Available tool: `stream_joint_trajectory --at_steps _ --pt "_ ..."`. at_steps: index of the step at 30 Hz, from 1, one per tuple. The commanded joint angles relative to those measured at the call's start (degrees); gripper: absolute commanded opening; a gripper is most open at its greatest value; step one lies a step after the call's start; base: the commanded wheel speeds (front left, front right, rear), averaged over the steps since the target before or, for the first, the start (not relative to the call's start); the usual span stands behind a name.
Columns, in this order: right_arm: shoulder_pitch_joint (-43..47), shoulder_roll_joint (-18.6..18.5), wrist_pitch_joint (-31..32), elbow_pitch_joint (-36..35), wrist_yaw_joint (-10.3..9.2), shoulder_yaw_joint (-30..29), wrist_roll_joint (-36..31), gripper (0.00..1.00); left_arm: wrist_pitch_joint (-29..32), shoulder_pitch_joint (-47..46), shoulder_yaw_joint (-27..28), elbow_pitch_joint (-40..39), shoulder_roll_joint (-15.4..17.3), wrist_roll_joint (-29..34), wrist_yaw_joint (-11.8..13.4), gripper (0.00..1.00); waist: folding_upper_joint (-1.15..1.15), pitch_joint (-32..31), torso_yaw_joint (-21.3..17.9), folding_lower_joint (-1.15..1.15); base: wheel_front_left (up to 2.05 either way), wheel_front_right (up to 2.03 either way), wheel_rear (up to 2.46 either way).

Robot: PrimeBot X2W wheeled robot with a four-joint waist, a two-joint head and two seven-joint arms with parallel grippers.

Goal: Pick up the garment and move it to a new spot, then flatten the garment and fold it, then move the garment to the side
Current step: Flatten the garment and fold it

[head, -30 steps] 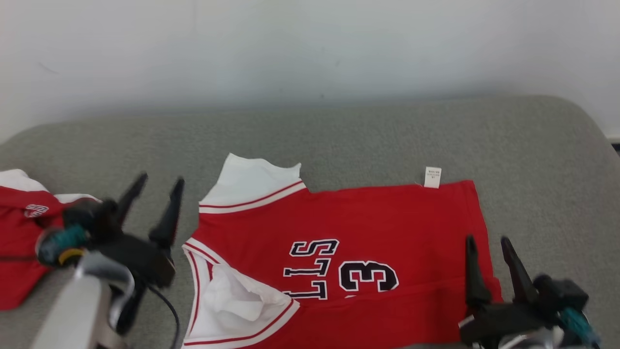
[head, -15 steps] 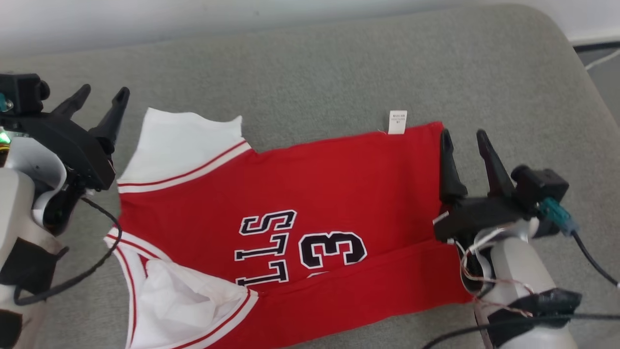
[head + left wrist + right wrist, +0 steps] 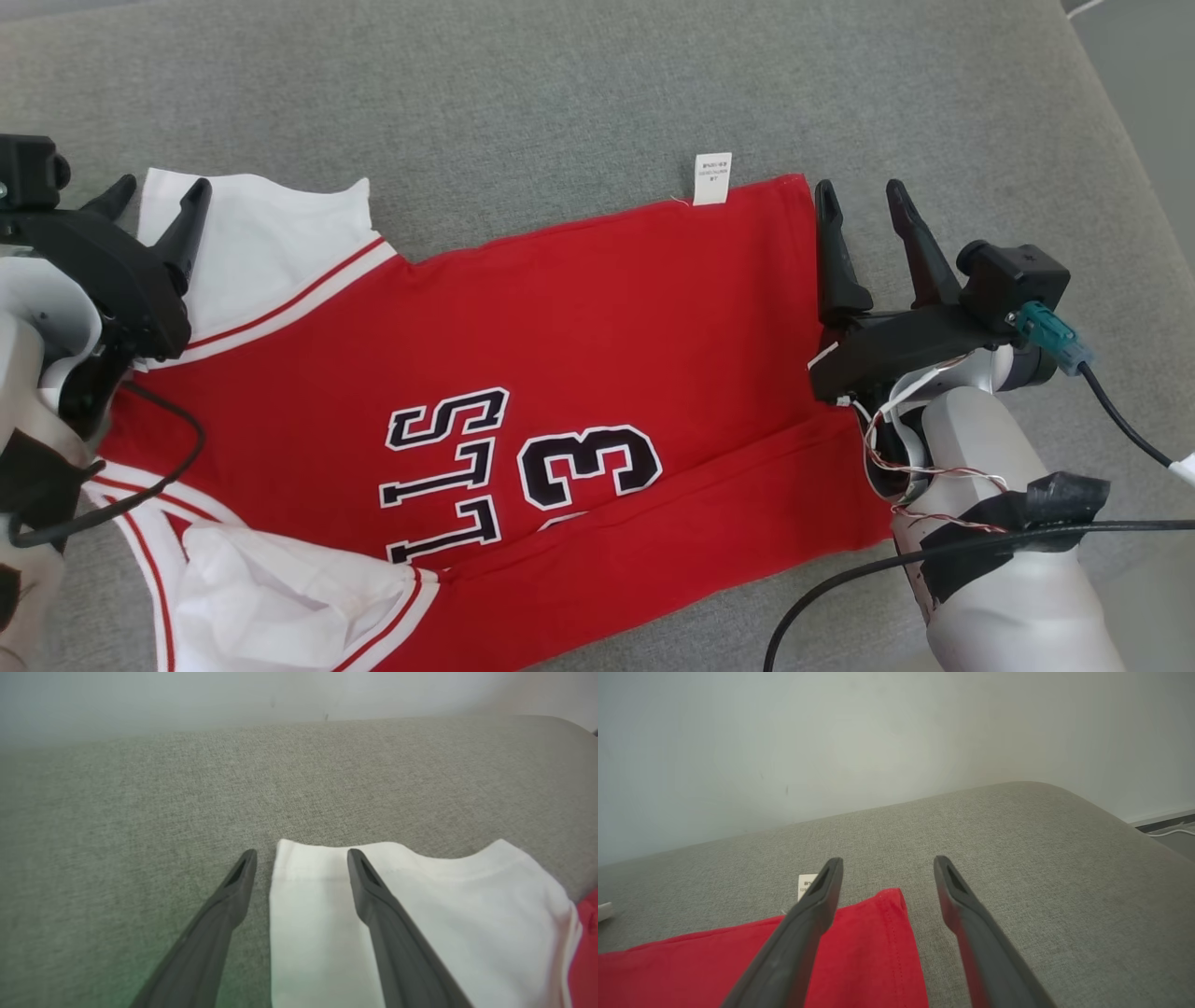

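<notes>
I have the red short-sleeved jersey with white sleeves and black lettering [image 3: 597, 317] lying spread across the grey woven-fabric padded bench [image 3: 560, 84], its collar end toward my left and its hem toward my right. A red band along the near side lies folded up over the lower edge of the black "3" and the letters. A small white label [image 3: 712, 177] sticks out from the far edge near the hem corner. My left gripper [image 3: 157, 194] sits at the far white sleeve [image 3: 271, 233], fingers spread wide and holding nothing; in the left wrist view the sleeve's outer corner lies between them, one finger over white cloth and the other over bare bench. My right gripper [image 3: 861, 196] is at the far hem corner, fingers also wide apart and empty; in the right wrist view the inner finger lies over the red fabric and the outer one over the bench, with the corner between them. I cannot tell whether either pair of fingertips touches the cloth. A black cable [image 3: 934, 560] trails from the right forearm. A pale wall [image 3: 831, 742] rises behind the bench.
</notes>
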Motion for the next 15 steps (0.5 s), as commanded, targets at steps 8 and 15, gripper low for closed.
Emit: stream_joint_trajectory --at_steps 8,15 --pt "-1.0 0.2 -0.3 0.8 0.05 0.4 0.4 1.0 -1.5 -3.1 -4.1 4.3 1.7 -0.7 0.0 1.0 -0.01 1.2 -1.2 -0.01 0.0 0.0 0.0" --pt "-1.8 0.2 -0.3 2.7 0.05 0.3 0.5 1.0 -1.6 -3.7 -9.0 4.0 2.0 -3.7 0.0 0.0 -0.01 1.1 -1.0 -0.01 0.0 0.0 0.0"
